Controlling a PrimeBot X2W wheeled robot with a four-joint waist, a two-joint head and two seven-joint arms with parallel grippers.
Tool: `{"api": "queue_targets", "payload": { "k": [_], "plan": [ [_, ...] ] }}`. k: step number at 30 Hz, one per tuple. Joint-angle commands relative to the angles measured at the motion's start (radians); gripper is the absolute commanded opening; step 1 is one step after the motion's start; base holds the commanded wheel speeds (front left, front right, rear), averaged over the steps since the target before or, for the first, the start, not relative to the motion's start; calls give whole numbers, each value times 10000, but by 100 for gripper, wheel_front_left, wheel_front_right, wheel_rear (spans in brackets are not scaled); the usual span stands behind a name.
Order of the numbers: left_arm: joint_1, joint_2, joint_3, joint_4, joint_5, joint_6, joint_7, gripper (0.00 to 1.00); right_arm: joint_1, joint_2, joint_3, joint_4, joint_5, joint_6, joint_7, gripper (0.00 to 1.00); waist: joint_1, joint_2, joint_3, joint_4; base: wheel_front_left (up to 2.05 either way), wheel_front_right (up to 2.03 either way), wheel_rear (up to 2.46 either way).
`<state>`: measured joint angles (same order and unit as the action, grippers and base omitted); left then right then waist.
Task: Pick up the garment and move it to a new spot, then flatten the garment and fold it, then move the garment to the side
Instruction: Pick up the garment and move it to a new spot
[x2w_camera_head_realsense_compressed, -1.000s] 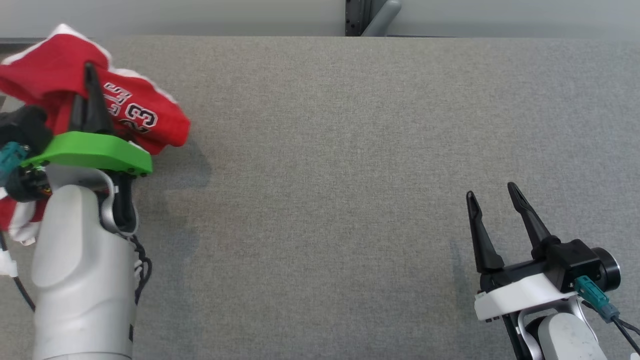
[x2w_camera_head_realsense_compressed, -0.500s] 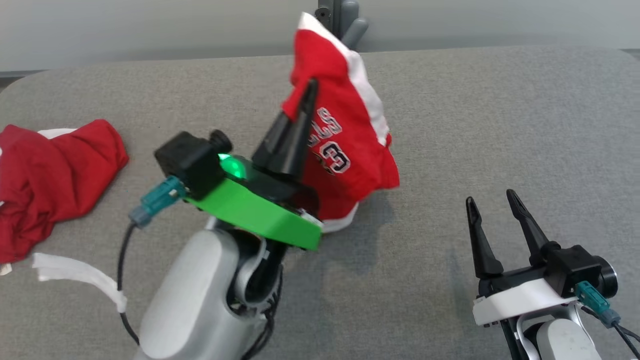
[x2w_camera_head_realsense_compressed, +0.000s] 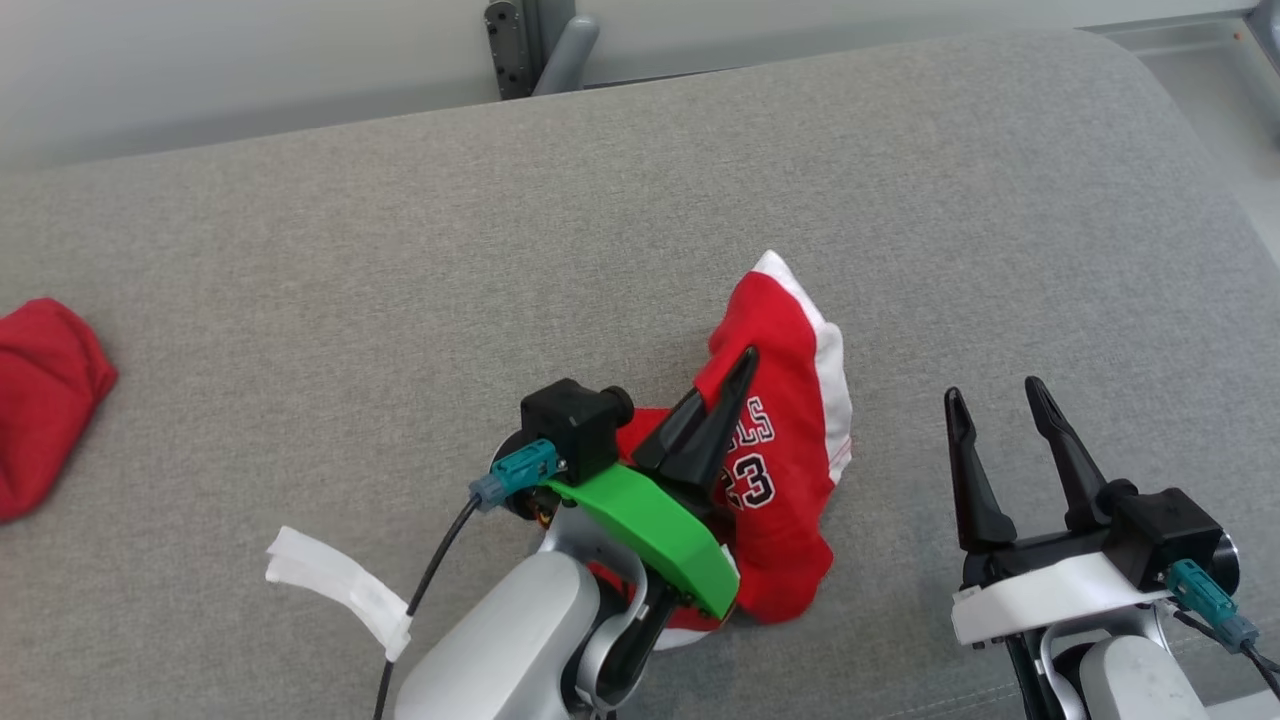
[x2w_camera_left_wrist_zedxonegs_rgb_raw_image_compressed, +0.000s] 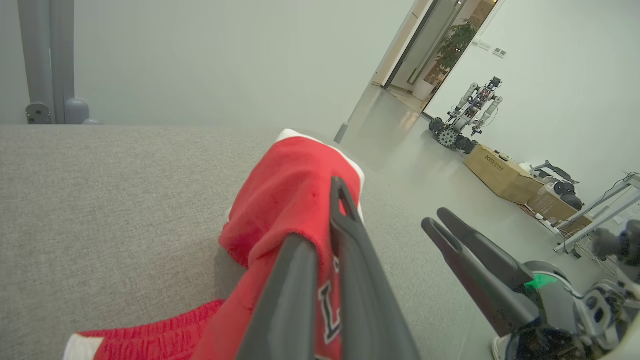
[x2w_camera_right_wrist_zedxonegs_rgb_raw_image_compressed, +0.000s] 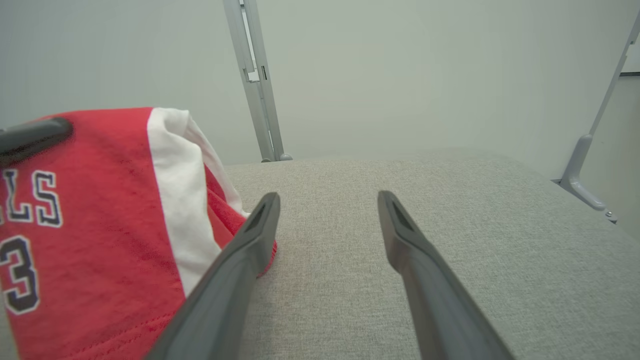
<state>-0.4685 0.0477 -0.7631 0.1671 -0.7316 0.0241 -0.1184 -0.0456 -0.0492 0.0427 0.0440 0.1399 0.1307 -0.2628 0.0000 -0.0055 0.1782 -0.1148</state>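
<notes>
Grey table (x2w_camera_head_realsense_compressed: 400, 250) carries the red garment (x2w_camera_head_realsense_compressed: 790, 330) bunched near the front middle, where we have our left gripper (x2w_camera_head_realsense_compressed: 746, 356) clamped on its top fold, its long side running away from us, and our right gripper (x2w_camera_head_realsense_compressed: 993, 390), fingers apart and empty, sits just to its right, nearest the white edge.

soft cloth garment (x2w_camera_head_realsense_compressed: 790, 400), matt woven table (x2w_camera_head_realsense_compressed: 400, 250)

The red jersey-fabric garment (x2w_camera_head_realsense_compressed: 790, 400) sits between the left gripper (x2w_camera_head_realsense_compressed: 745, 360) fingers and trails onto the grey cloth-covered table (x2w_camera_head_realsense_compressed: 400, 250), just left of the right gripper (x2w_camera_head_realsense_compressed: 992, 392). Left of the left gripper a white flat strip (x2w_camera_head_realsense_compressed: 335, 585) hangs on its cable; a crumpled red cloth (x2w_camera_head_realsense_compressed: 45, 400) lies farther left.
</notes>
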Motion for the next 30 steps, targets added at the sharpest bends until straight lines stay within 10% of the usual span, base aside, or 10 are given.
{"api": "queue_targets", "payload": {
  "k": [1, 16, 18, 19, 30],
  "plan": [
    [163, 53, -106, 539, -78, 47, -175, 0, -3, -23, -51, -14, 105, 2, -31, 100, 0, 55, 191, -427, 0, 0, 0],
    [108, 48, -895, 4464, -894, -606, -1126, 0, 169, -24, -169, 48, 32, 2, -31, 100, 0, 55, -44, -293, 0, 0, 0],
    [65, 45, -1002, 4527, -1045, -602, -1223, 89, 221, -24, -163, 58, -30, 2, -31, 100, 0, 55, -164, -195, 0, 0, 0],
    [60, 47, -1043, 4529, -1098, -583, -1268, 100, 240, -24, -157, 61, -45, 2, -31, 100, 0, 55, -218, -148, 0, 0, 0],
    [1191, 786, 288, 2394, 1000, 375, -1456, 100, 570, -22, -376, -222, -442, 2, -31, 100, 0, 55, -764, 481, 0, 0, 0]
  ]
}}
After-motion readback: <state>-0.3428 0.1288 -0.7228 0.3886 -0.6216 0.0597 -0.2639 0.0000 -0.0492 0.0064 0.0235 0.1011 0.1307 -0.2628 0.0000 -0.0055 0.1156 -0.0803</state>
